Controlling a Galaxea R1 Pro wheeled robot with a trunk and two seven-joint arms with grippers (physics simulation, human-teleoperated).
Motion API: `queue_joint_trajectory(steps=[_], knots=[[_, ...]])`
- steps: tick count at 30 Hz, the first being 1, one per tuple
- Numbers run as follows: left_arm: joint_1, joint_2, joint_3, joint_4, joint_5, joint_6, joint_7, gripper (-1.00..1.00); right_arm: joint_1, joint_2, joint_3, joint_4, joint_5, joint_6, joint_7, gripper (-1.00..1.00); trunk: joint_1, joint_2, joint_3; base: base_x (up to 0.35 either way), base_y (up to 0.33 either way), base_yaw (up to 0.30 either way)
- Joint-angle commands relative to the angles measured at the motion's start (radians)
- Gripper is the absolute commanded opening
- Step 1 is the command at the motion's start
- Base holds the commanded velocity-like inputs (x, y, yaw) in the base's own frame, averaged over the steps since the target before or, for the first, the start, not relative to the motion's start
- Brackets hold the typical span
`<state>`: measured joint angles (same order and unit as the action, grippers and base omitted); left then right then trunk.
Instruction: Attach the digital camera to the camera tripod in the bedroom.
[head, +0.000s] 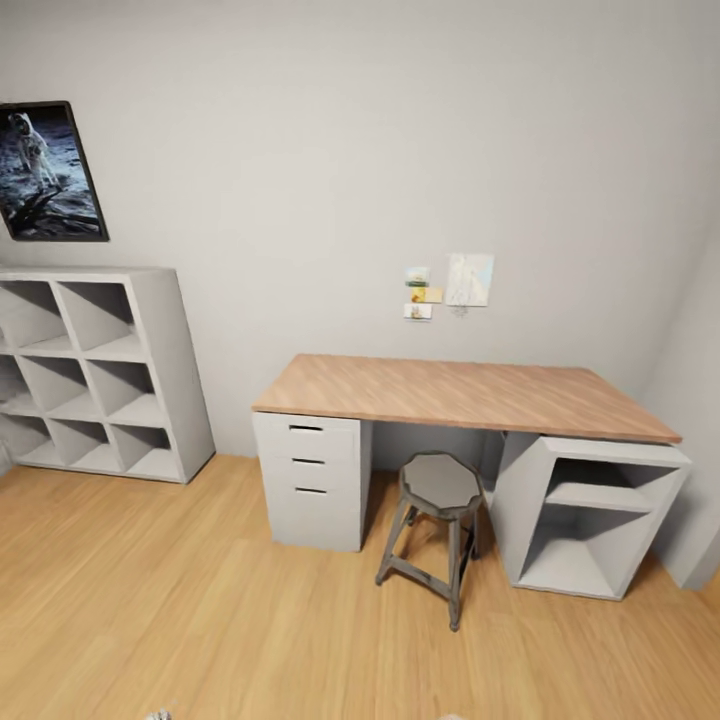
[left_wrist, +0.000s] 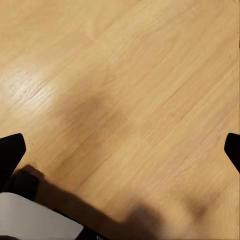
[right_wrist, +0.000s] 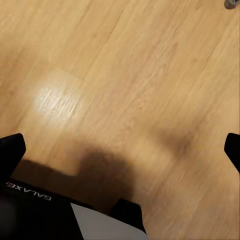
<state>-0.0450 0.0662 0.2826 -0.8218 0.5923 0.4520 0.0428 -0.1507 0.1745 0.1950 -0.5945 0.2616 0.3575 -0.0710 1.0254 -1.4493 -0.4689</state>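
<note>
Both claws (left_wrist: 120, 145) (right_wrist: 120, 145) hanging spread over floor (head: 180, 600); surface (head: 460, 392) bare (camera, tripod unseen) — well clear of stool (head: 440, 485).

— Any lettering readable?
— One word: "GALAXEA", white on the black robot body (right_wrist: 30, 210) in the right wrist view, seen upside down.
— On the notes (head: 447, 287) pinned to the wall above the desk (head: 460, 392)?
— Too small to read.
— On the framed astronaut poster (head: 50, 172)?
— No legible writing.
</note>
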Motion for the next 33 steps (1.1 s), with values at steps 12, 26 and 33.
queue_joint_trajectory(steps=[12, 26, 33], knots=[[-0.003, -0.057, 0.091, -0.106, 0.012, 0.107, 0.146, 1.0, -0.027, 0.0, 0.037, -0.012, 0.007, 0.016, -0.002, 1.0, 0.0, -0.001, -0.001, -0.067, 0.0, 0.3], [-0.005, -0.088, 0.091, -0.122, 0.011, 0.115, 0.166, 1.0, -0.036, 0.0, 0.079, -0.064, 0.005, 0.022, -0.001, 1.0, 0.0, -0.001, -0.001, -0.007, 0.0, 0.3], [-0.006, -0.097, 0.091, -0.123, 0.009, 0.115, 0.168, 1.0, -0.036, 0.0, 0.081, -0.068, 0.005, 0.023, -0.001, 1.0, 0.0, -0.001, -0.001, -0.001, 0.0, 0.3]])
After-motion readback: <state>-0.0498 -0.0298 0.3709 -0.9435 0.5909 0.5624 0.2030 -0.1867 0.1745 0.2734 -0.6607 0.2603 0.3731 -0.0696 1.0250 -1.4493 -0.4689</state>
